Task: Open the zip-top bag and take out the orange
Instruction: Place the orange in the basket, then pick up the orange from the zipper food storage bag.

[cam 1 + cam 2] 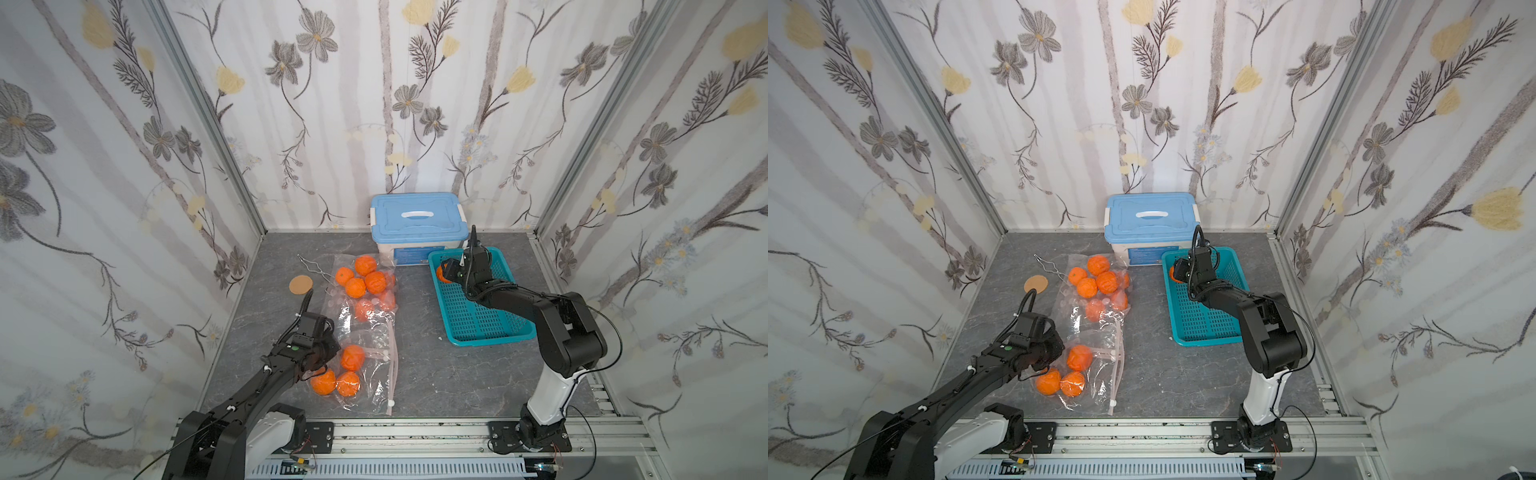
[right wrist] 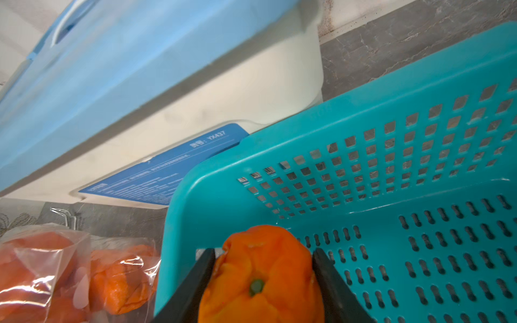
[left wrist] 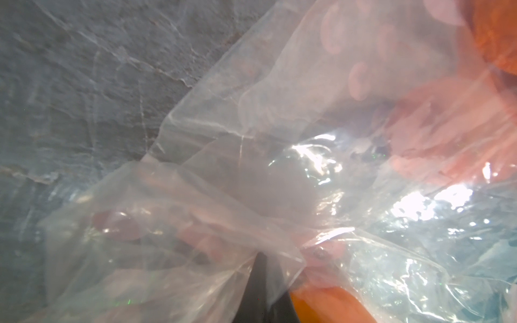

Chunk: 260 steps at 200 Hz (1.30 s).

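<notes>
Orange: the orange (image 2: pixel 260 274) is out of the bags, held just inside the far corner of the basket, on its bag-facing side, stem end towards the wrist camera; in both top views only a sliver (image 1: pixel 440 274) shows beside the wrist.
Right claw: the right claw (image 2: pixel 263 251) pinches the orange, one black finger pressed on each side of the fruit.
Zip-top bag: the zip-top bag (image 1: pixel 374 390) lies crumpled on the near part of the desk, its pinkish zip strip along the side facing the basket.
Bag contents: three oranges (image 1: pixel 352 357) sit inside, two of them touching near the bag's closed end.
Left claw: the left claw (image 3: pixel 261 256) is pressed together on a gathered fold of the bag's clear film.
Basket: the teal perforated basket (image 1: pixel 478 316) stands on the right side of the desk, well apart from the bag.
Second bag: a second bag (image 1: pixel 365 282) of oranges lies farther back, just beyond the first.
Storage box: a blue-lidded storage box (image 1: pixel 415 216) stands against the back wall, just behind the basket.
Small things: a cork disc (image 1: pixel 300 285) and a bent wire piece (image 1: pixel 311 266) lie left of the far bag.
Desk: grey marbled desk (image 1: pixel 436 374).
</notes>
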{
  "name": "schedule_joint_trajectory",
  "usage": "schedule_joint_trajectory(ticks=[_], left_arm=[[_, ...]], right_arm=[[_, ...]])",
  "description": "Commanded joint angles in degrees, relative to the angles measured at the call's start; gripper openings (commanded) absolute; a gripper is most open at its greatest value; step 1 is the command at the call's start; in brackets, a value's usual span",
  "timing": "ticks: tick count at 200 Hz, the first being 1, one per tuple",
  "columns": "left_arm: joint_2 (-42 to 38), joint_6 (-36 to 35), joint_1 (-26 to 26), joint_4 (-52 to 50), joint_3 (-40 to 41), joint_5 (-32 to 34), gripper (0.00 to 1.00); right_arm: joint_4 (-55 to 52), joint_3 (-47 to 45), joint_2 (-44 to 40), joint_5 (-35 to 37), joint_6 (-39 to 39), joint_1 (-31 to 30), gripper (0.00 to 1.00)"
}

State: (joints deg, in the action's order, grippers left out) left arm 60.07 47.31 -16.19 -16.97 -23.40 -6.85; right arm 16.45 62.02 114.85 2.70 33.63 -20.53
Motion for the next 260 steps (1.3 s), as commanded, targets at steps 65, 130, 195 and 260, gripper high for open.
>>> schedule_joint_trajectory(ticks=[65, 130, 195, 260], left_arm=[[1.4, -0.3, 0.1, 1.5, -0.3, -0.6, 0.00], [1.0, -0.3, 0.1, 1.4, -0.1, -0.4, 0.00], [0.4, -0.4, 0.0, 1.0, -0.2, -0.5, 0.00], [0.3, -0.5, 0.1, 0.9, 0.0, 0.0, 0.00]], right_arm=[[-0.8, 2.4, 2.9, 1.6, 2.0, -0.5, 0.71], [-4.9, 3.1, -0.5, 2.7, -0.6, 0.6, 0.79], [-2.6, -3.1, -14.0, -7.6, -12.9, -0.7, 0.68], [-2.5, -21.2, -30.2, -13.8, -34.0, -27.0, 0.47]])
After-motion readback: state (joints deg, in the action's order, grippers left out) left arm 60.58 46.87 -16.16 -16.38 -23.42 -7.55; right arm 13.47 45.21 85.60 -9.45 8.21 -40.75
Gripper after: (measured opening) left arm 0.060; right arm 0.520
